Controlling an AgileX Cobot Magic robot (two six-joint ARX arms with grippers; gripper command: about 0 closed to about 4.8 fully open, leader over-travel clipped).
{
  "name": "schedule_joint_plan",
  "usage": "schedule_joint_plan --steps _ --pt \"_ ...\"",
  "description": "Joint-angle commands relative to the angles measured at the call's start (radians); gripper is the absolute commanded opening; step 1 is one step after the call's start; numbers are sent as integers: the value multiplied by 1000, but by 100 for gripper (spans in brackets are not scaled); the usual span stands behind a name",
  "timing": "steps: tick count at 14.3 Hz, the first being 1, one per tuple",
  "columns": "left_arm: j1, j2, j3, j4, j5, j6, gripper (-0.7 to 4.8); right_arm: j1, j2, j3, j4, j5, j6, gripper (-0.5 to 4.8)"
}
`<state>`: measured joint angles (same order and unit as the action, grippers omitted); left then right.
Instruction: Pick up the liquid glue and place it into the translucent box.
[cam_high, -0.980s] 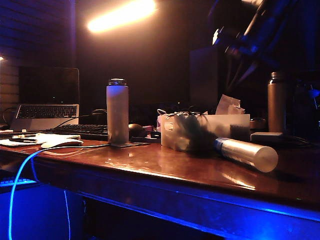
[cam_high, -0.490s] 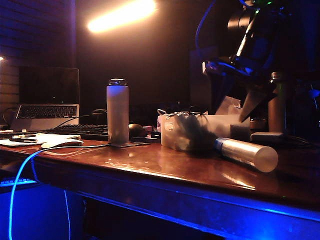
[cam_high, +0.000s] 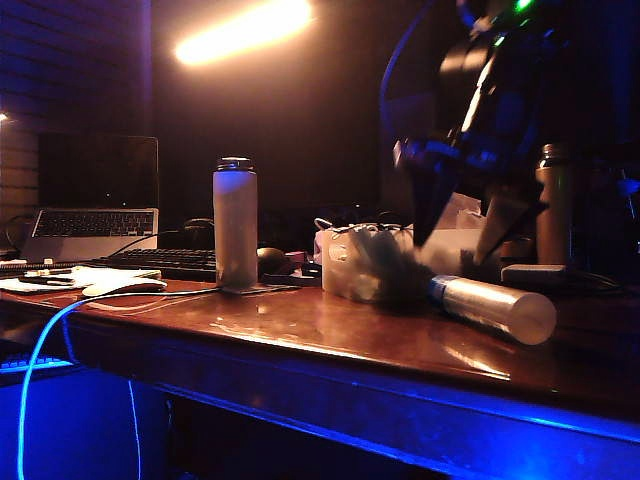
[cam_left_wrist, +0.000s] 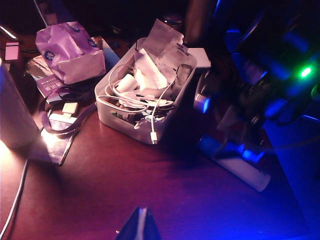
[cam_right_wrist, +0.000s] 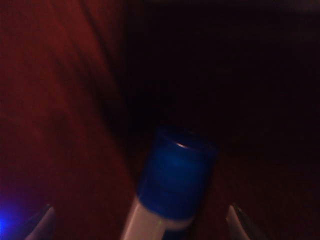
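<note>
The liquid glue (cam_high: 490, 308) is a slim pale tube with a blue band, lying on its side on the brown table just right of the translucent box (cam_high: 345, 265). My right gripper (cam_high: 462, 238) hangs open just above the tube's blue end. In the right wrist view the blue cap (cam_right_wrist: 177, 175) lies between the spread fingertips (cam_right_wrist: 42, 222), untouched. The left wrist view shows the box (cam_left_wrist: 120, 117) full of white cables and paper, with the glue (cam_left_wrist: 245, 172) to its right under the right arm. My left gripper (cam_left_wrist: 141, 225) is shut and empty, away from both.
A white flask with a dark cap (cam_high: 235, 225) stands left of the box. A brownish metal bottle (cam_high: 553, 205) and a flat grey block (cam_high: 535, 275) sit at the back right. A laptop (cam_high: 95, 200), a keyboard (cam_high: 160, 262) and a blue cable (cam_high: 40, 350) occupy the left.
The right arm has come down from the top of the exterior view towards the glue, and its jaws have spread open. The glue, the box and the left gripper have not moved.
</note>
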<state>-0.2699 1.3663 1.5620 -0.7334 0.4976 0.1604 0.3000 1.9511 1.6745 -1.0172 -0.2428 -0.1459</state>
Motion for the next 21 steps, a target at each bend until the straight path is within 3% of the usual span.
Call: schedule_joint_plan --steps 1,4,12,14,15,21 --pt "-1 -2 5 9 31 -3 -5 21 30 3 -3 49 -8 479" --pt "-1 -2 5 10 31 -3 -5 33 53 3 -4 110 -8 479" --pt "-1 -2 5 10 31 -3 -5 34 127 3 -37 113 -12 476" --pt "-1 -2 5 10 31 -2 -5 34 126 3 -37 113 -12 235" --pt "-1 -2 5 10 31 1 -5 34 126 3 -37 113 -12 197" --pt "-1 -2 5 10 31 0 -5 34 111 5 -61 114 -12 198"
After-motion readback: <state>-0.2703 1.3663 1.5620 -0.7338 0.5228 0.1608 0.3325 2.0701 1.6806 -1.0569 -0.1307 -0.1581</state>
